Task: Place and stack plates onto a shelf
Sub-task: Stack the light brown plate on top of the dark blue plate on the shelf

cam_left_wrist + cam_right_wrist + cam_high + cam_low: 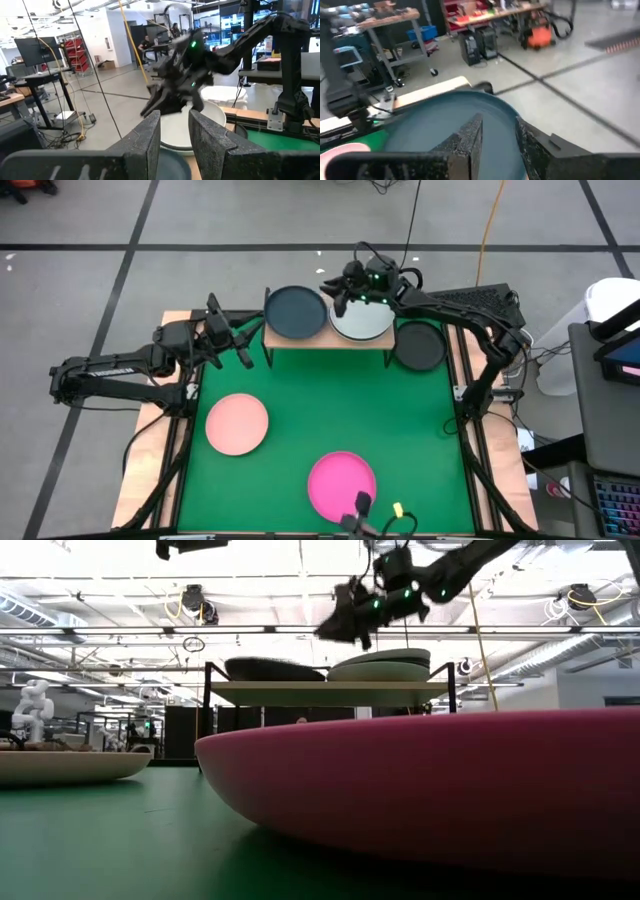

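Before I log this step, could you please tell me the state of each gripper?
Left gripper: open, empty, beside the small light-wood shelf.
Right gripper: open, empty, above the shelf's plates.

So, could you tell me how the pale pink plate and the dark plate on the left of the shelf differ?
The pale pink plate lies on the green mat, in front of the left arm; the dark plate sits raised on the shelf. The pink plate has nothing next to it, while the dark plate has a whitish plate right beside it under the right gripper. Both are round, shallow and look the same size.
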Controlling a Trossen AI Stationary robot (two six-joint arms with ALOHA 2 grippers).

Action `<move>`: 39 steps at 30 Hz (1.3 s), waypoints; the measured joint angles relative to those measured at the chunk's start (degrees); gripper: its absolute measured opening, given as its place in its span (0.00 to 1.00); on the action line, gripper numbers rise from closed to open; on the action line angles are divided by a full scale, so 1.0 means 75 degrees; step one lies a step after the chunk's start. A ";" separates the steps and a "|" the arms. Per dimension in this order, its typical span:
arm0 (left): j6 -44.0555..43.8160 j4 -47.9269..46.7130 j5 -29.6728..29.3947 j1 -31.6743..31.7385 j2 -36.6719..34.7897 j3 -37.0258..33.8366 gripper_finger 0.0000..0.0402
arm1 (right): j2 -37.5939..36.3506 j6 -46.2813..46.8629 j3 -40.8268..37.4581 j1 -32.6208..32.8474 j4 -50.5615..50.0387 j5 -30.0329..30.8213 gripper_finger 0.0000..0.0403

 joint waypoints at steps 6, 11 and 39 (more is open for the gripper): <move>-0.0110 -0.0212 0.0010 0.0000 0.0000 0.0000 0.27 | -0.1109 -0.1067 0.0000 0.0441 -0.0803 -0.0015 0.25; -0.0199 -0.0441 0.0010 0.0000 0.0000 0.0000 0.27 | -0.2130 -0.1692 -0.0006 0.0769 -0.2133 0.0012 0.25; -0.2963 -0.4867 -0.0546 -0.3164 0.2603 -0.0006 0.27 | -0.7722 -0.1393 -0.6068 0.2596 -0.0275 0.1055 0.25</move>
